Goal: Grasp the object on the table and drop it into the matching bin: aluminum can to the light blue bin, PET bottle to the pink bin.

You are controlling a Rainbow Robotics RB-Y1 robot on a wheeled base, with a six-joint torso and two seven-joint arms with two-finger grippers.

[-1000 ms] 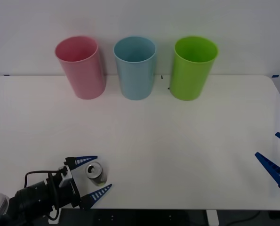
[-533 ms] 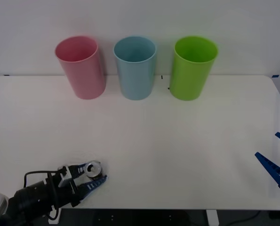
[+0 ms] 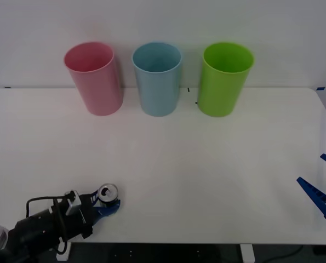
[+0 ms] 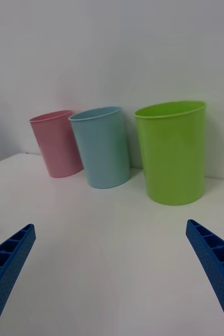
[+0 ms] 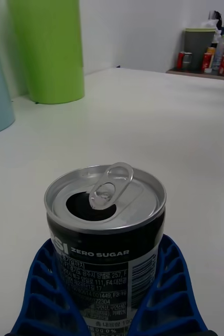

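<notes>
The aluminum can (image 3: 107, 193) stands upright near the front left edge of the white table (image 3: 168, 164), its silver top and pull tab facing up. My left gripper (image 3: 104, 205) is shut on the can; in the left wrist view the blue fingers (image 5: 164, 294) wrap the dark body of the can (image 5: 106, 231). At the back of the table stand the pink bin (image 3: 93, 78) and, to its right, the light blue bin (image 3: 158, 78). My right gripper (image 3: 322, 186) is open at the table's right edge, far from the can; its fingers (image 4: 216, 270) frame the bins.
A bright green bin (image 3: 224, 78) stands right of the light blue bin, in the same back row. In the right wrist view the pink bin (image 4: 56, 143), light blue bin (image 4: 102, 147) and green bin (image 4: 174, 152) stand together. White tabletop stretches between the can and the bins.
The left gripper's fingers, wide open on either side of the can a second ago, have closed onto it. The can has shifted slightly. The right arm has stayed still.
</notes>
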